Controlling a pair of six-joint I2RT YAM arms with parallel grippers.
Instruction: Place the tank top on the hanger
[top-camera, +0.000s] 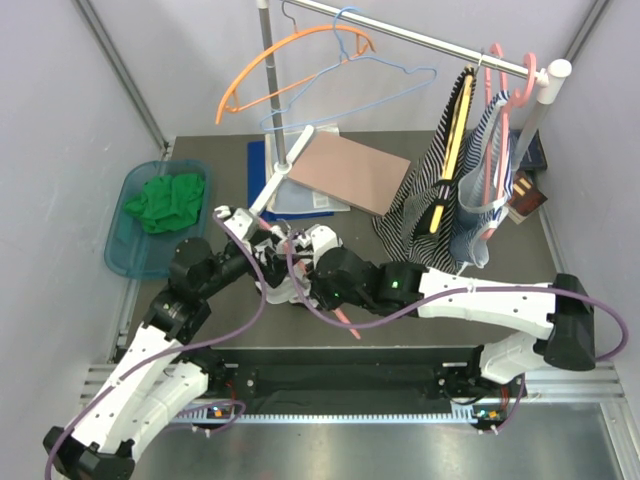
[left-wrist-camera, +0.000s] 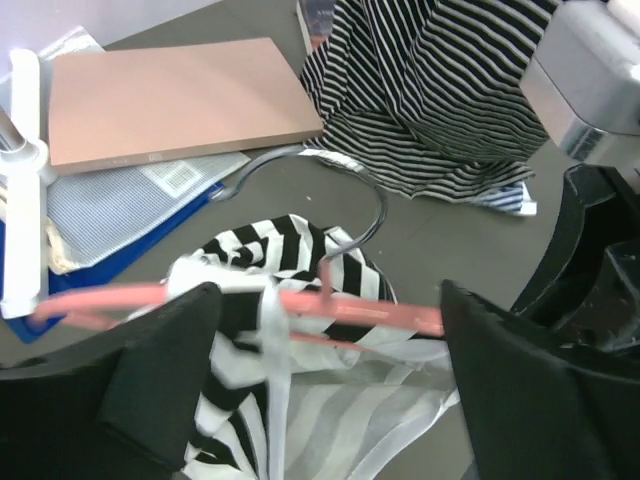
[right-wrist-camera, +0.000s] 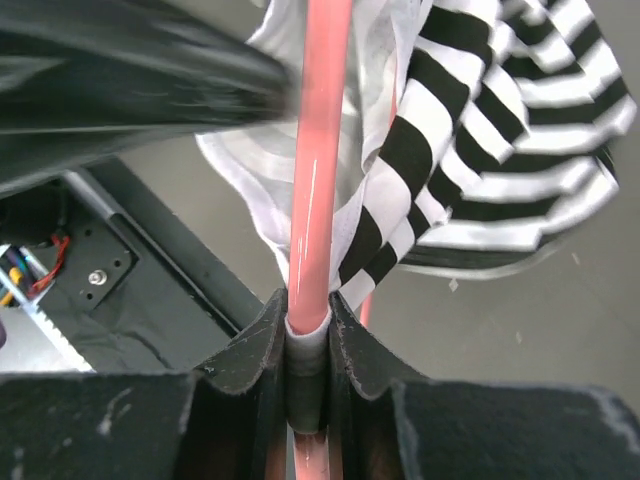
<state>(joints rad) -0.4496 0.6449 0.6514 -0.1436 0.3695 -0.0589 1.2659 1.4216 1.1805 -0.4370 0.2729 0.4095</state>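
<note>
- The right fingers (right-wrist-camera: 255, 345) are clamped on one arm of the hanger (right-wrist-camera: 312, 150), with a little white edging pinched in beside the pink plastic.
- The left fingers (left-wrist-camera: 160, 360) stand wide apart. The hanger's bar crosses the gap between them, and they hold nothing.
- The tank top (right-wrist-camera: 480, 150) is bunched around the hanger, low over the table (right-wrist-camera: 560, 330), mid-table where the two arms meet.
- What looks done: a white strap loops over the pink bar, and striped cloth lies on both sides of it, so the hanger seems at least partly threaded.
- What looks left: I cannot tell whether both shoulders are seated. The cloth is crumpled rather than spread, so the second strap probably needs settling and the body needs straightening.
- Long axis: the hanger runs straight out from the right fingers. In the left wrist view it lies crosswise, near level with the table.
- The hook rises from the middle of the bar and curves away toward the brown board (left-wrist-camera: 170, 100) at the far side.
</note>
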